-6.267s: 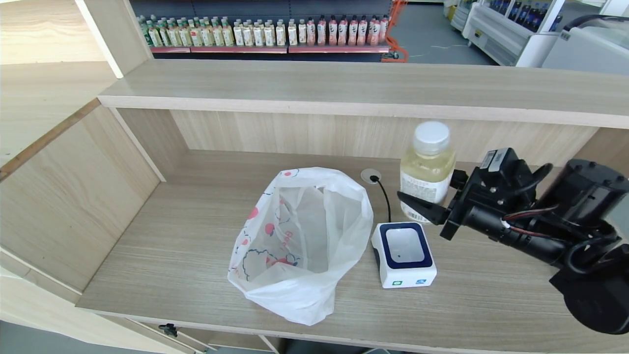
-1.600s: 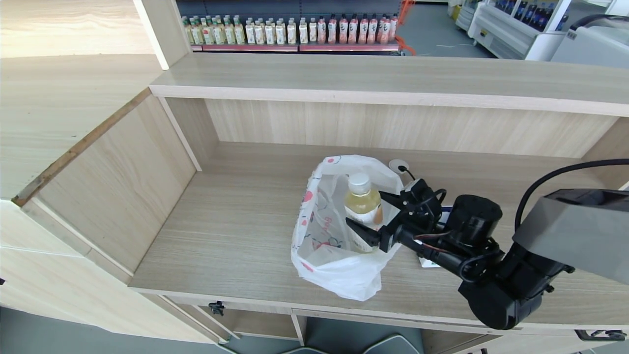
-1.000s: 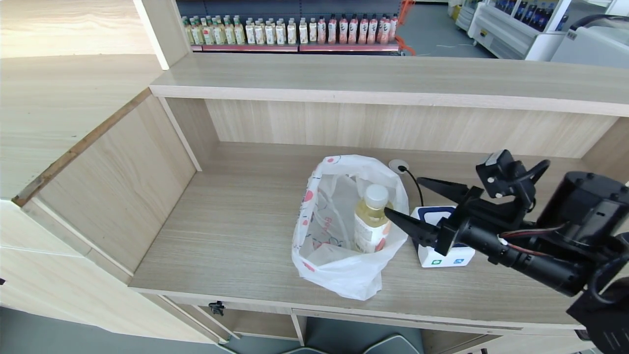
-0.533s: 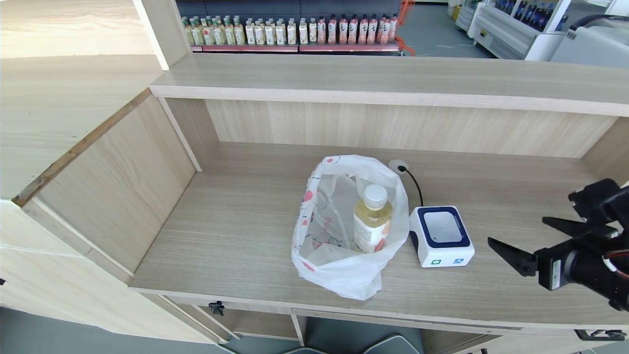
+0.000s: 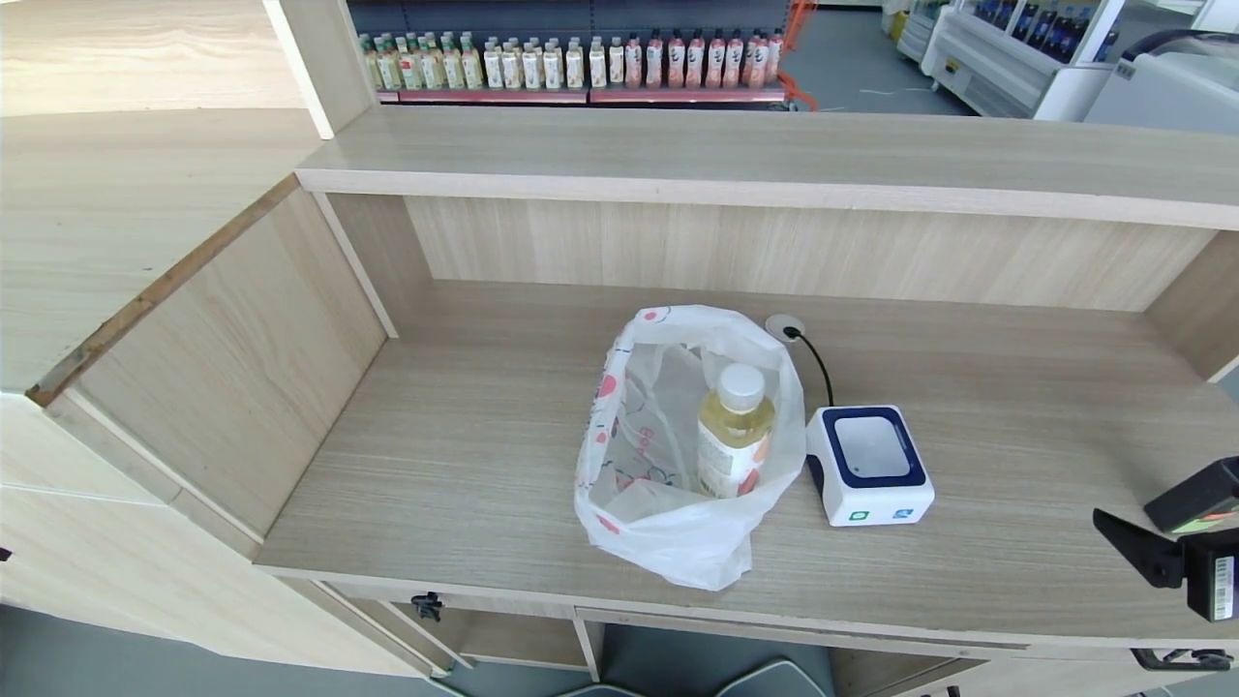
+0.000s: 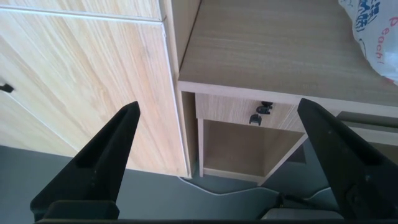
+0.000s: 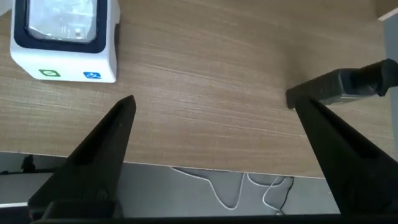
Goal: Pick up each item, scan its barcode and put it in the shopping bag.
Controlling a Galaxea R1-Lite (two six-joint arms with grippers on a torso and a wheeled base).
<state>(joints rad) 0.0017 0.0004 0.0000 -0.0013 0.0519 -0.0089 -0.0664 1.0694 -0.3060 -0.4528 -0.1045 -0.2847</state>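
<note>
1. Pulls the right gripper (image 7: 210,97) away from the shopping bag (image 5: 634,455) and out to the lower right edge of the head view, past the barcode scanner (image 5: 868,463). Had it level with the scanner a second ago, and now keeps it well apart from both.
2. Holds its fingers spread wide with nothing between them, above the front strip of the wooden counter (image 5: 465,445).
3. Leaves the tea bottle (image 5: 736,440) behind inside the bag, at the centre of the head view, where it already stood a moment earlier.
4. Points to a finished drop, so bagging this bottle looks done. Cannot confirm the scan itself from these pictures.
5. Keeps the left gripper (image 6: 217,104) released as well, low in front of the counter near a drawer latch (image 6: 260,113), carrying nothing.
6. Stands upright, as for the bottle: white screw cap, pale yellow drink, white printed label with an orange patch low on the body, pressed to the bag wall nearest the scanner.
7. Sits slumped but gaping open, as for the bag: thin translucent white film with red and blue cartoon print, just beside the scanner. Looks soft enough to sag against the bottle.
</note>
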